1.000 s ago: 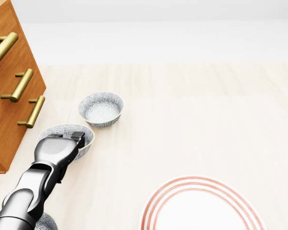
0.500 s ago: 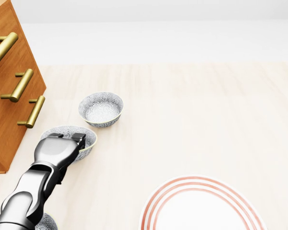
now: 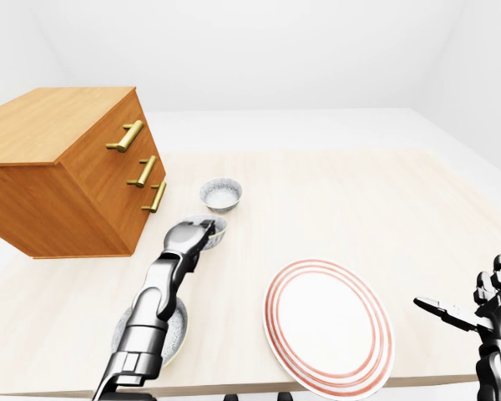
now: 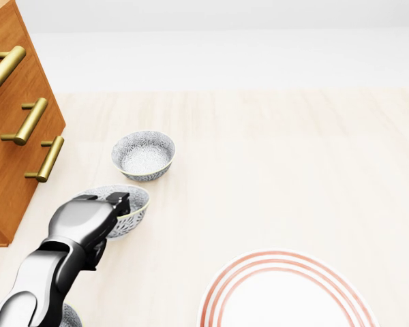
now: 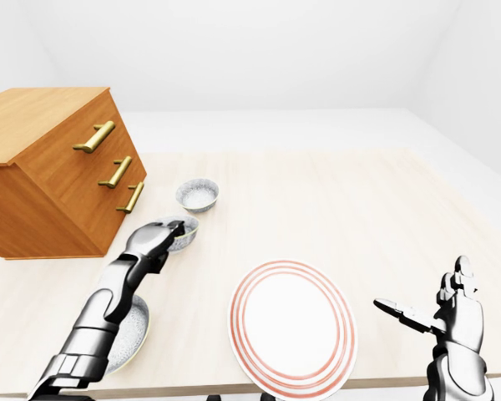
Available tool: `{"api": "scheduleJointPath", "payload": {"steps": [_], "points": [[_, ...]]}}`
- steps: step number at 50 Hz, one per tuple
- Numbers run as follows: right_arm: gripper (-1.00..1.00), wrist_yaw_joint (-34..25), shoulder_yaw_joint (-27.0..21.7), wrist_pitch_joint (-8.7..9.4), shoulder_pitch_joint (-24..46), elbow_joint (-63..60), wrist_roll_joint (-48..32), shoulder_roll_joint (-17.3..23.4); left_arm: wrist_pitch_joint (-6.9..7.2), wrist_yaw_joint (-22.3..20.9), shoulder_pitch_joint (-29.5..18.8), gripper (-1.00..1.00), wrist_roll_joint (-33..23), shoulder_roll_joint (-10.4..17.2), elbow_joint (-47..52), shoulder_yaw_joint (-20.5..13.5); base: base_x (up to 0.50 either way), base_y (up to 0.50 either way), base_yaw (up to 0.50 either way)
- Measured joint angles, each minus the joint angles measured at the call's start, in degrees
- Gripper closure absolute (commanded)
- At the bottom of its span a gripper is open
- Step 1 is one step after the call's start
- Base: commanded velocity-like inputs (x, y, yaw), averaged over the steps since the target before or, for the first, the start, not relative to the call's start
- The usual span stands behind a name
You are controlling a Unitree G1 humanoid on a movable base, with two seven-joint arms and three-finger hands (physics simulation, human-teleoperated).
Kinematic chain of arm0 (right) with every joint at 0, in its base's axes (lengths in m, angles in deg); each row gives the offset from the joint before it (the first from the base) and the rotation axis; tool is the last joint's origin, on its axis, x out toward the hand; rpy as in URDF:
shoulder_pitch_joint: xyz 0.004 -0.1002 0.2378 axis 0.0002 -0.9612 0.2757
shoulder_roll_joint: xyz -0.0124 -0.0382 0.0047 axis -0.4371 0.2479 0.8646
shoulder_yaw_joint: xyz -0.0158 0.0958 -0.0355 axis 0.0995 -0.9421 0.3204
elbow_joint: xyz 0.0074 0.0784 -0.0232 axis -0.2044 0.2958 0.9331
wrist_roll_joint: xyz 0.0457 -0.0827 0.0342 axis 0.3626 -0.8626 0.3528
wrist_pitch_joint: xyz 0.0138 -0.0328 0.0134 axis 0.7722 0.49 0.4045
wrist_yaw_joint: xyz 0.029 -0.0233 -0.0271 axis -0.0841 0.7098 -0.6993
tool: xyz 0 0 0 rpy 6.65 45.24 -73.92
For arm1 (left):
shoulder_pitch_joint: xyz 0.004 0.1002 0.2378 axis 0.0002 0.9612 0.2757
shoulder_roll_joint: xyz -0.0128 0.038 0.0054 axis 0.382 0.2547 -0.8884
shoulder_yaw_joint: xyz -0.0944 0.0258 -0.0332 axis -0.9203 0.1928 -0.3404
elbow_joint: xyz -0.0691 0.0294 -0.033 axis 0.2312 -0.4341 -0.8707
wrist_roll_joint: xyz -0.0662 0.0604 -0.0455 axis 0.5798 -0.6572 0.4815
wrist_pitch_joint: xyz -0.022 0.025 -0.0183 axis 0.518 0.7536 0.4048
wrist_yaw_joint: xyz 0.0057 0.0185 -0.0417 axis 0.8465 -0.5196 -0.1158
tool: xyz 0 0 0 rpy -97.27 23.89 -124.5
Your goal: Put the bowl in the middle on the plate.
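A pale wooden surface [image 3: 359, 209] in a white room carries a wooden drawer chest [image 3: 75, 167] at the left and three patterned bowls in a line. The left hand [image 4: 99, 218] is clenched on the near rim of the middle bowl [image 4: 133, 201], which sits between the far bowl [image 4: 143, 155] and the near bowl [image 5: 134, 330], left of the red-ringed plate [image 3: 327, 324]. The right hand [image 5: 451, 317] hangs with fingers spread, grasping nothing.

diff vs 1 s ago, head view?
The left hand has drawn back toward the view's bottom and a little right, and the middle bowl came with it, sliding right toward the plate; fingers sit at its rim, grip unclear. Far bowl, drawer unit and plate unchanged; camera steady.
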Motion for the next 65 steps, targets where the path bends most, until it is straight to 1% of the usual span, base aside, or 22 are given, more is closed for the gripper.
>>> {"api": "scheduleJointPath", "payload": {"steps": [5, 12, 20, 28, 36, 44, 50, 61, 65], "points": [[-1.00, 0.0, 0.0, 0.00, -0.1, -0.2, 0.0, 0.0, 0.00, -3.1, 1.7, 1.00, 1.5, -0.7, 5.6, -0.3, 0.00, 0.00, 0.00], [-1.00, 0.0, 0.0, 0.00, 0.0, -0.2, -0.2, 0.0, 0.00, -5.8, 3.2, 1.00, 2.6, -1.6, 12.0, -0.4, 0.00, 0.00, 0.00], [-1.00, 0.1, 0.1, 0.00, 0.1, 0.1, -0.2, 0.0, 0.00, -9.7, 6.1, 1.00, 3.8, -2.9, 21.7, -0.1, 0.00, 0.00, 0.00], [-1.00, 0.2, 0.3, 0.00, 0.2, 0.7, -0.3, 0.2, 0.00, -11.9, 8.7, 1.00, 3.8, -4.4, 29.3, 0.5, 0.00, 0.00, 0.00], [-1.00, 0.3, 0.4, 0.00, 0.2, 0.8, -0.3, 0.3, 0.00, -10.6, 9.8, 1.00, 3.9, -5.7, 33.3, 1.6, 0.00, 0.00, 0.00], [-1.00, 0.3, 0.4, 0.00, 0.2, 1.0, -0.4, 0.3, 0.00, -9.2, 10.0, 1.00, 2.9, -6.9, 36.6, 2.9, 0.00, 0.00, 0.00], [-1.00, 0.3, 0.5, 0.00, 0.2, 1.2, -0.4, 0.3, 0.00, -9.0, 10.6, 1.00, 2.5, -8.0, 39.4, 4.2, 0.00, 0.00, 0.00], [-1.00, 0.4, 0.6, 0.00, 0.2, 1.5, -0.4, 0.3, 0.00, -7.8, 13.5, 1.00, 1.1, -9.9, 42.8, 8.7, 0.00, 0.00, 0.00], [-1.00, 0.4, 0.7, 0.00, 0.2, 1.5, -0.5, 0.3, 0.00, -7.9, 15.0, 1.00, 0.8, -10.7, 43.2, 11.1, 0.00, 0.00, 0.00]]}}
